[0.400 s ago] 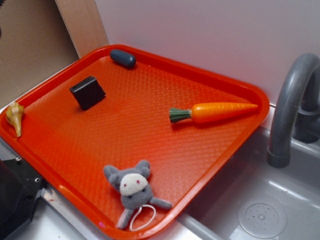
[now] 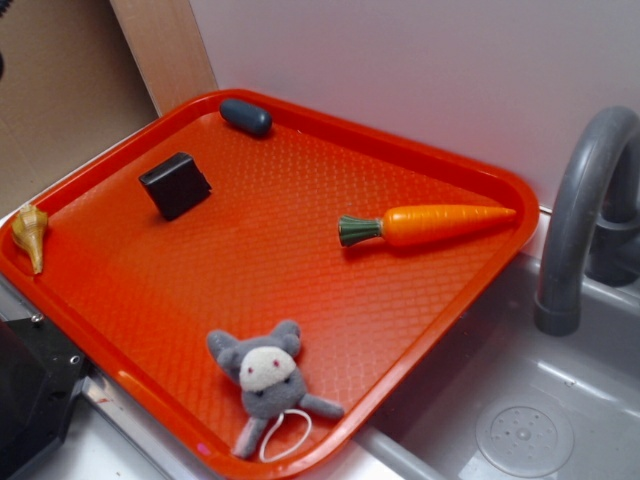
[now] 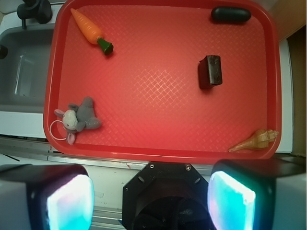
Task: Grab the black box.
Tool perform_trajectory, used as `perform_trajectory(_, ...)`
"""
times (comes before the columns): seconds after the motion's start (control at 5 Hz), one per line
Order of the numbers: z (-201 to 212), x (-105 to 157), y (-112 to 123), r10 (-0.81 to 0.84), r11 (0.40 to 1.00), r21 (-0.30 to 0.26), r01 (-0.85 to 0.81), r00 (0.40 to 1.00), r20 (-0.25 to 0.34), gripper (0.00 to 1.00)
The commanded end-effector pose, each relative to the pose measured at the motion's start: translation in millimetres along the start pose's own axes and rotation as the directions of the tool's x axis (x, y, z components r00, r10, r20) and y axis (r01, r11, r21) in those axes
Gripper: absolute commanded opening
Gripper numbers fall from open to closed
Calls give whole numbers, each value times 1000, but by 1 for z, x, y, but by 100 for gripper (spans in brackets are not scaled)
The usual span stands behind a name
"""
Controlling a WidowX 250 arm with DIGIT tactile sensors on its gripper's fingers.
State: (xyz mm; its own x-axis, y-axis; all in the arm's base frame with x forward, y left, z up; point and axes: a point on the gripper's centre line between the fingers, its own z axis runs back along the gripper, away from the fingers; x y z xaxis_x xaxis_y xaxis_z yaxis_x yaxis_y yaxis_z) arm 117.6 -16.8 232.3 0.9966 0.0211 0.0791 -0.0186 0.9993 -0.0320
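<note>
Black box (image 2: pixel 175 184) (image 3: pixel 210 71) stands on its narrow side on red tray (image 2: pixel 300 260) (image 3: pixel 158 139), in tray's far-left part, untouched. Dark blue-grey capsule (image 2: pixel 246 116) (image 3: pixel 230 14) near it, at far rim by tray corner. Seashell (image 2: pixel 30 236) (image 3: pixel 254 140) on left rim, apart from box. Toy carrot (image 2: pixel 430 224) (image 3: pixel 91 31) well apart on right side, green end toward tray middle. Grey plush mouse (image 2: pixel 266 378) (image 3: pixel 76 119) at near edge. Grey sink (image 2: pixel 520 400) with faucet (image 2: pixel 575 220) right of tray. Claw (image 3: pixel 151 194) spread wide, pads (image 3: pixel 230 196) well apart, hanging off tray's near edge, holding nothing, far from box.
</note>
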Motion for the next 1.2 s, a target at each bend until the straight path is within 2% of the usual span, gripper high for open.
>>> perform_trajectory(0.0,-83,69,69,20,997,71,-17,999,-43,100)
perform_trajectory(0.2,-104,66,97,-7,997,76,10,999,-47,100)
perform_trajectory(0.4,-130,71,108,-6,999,39,4,999,42,100)
perform_trajectory(0.6,-147,85,106,-8,998,57,2,995,100,100)
perform_trajectory(0.8,-164,100,101,-34,996,82,30,998,48,100)
perform_trajectory(1.0,-181,107,104,-36,996,84,32,999,41,50)
